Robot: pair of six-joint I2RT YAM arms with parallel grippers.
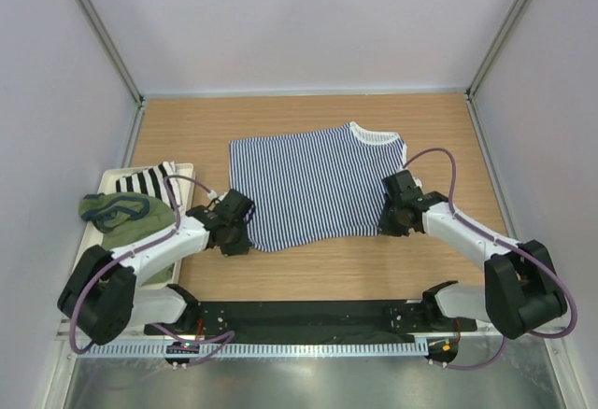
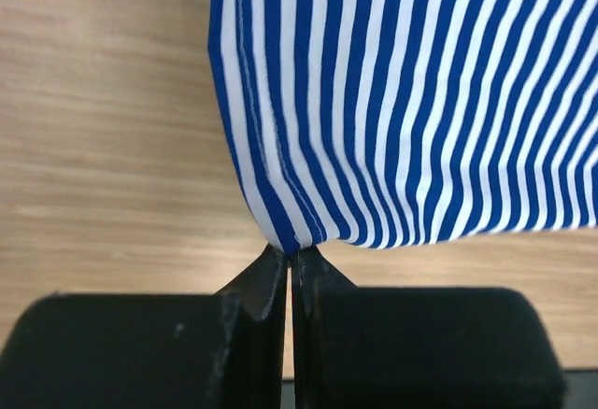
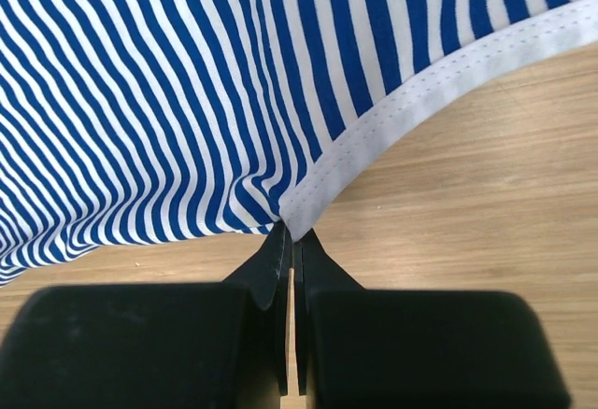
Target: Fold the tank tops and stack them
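Stripes first: the navy-and-white tank top (image 1: 313, 185) lies spread flat on the wooden table (image 1: 308, 274), reaching away ahead of both claws and filling the span between them. I have the left claw (image 2: 291, 255) pinched shut on its near hem corner, the cloth tip caught at the fingertips, and the right claw (image 3: 292, 236) clamped the same way where the white trim (image 3: 439, 82) meets the striped side edge. Well out to the left of the left claw, the olive green tank top (image 1: 126, 215) sits crumpled in a pale tray (image 1: 183, 166) with a black-and-white striped cloth (image 1: 140, 182).
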